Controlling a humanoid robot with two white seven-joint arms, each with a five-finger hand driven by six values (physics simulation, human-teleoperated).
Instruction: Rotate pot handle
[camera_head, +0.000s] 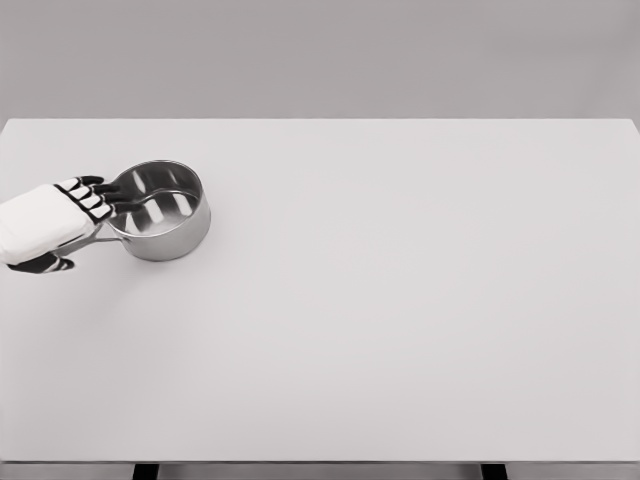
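left hand (55, 222) | fingers (95, 198) over pot (160, 212) rim | palm down

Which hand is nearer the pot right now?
Left. The left hand is at the pot, over its handle on the pot's left side, fingertips reaching the rim. The right hand is not in view.

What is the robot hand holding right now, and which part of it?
The left robot hand is at the pot, over its handle on the left side, with fingertips reaching the rim. A closed grip cannot be confirmed.
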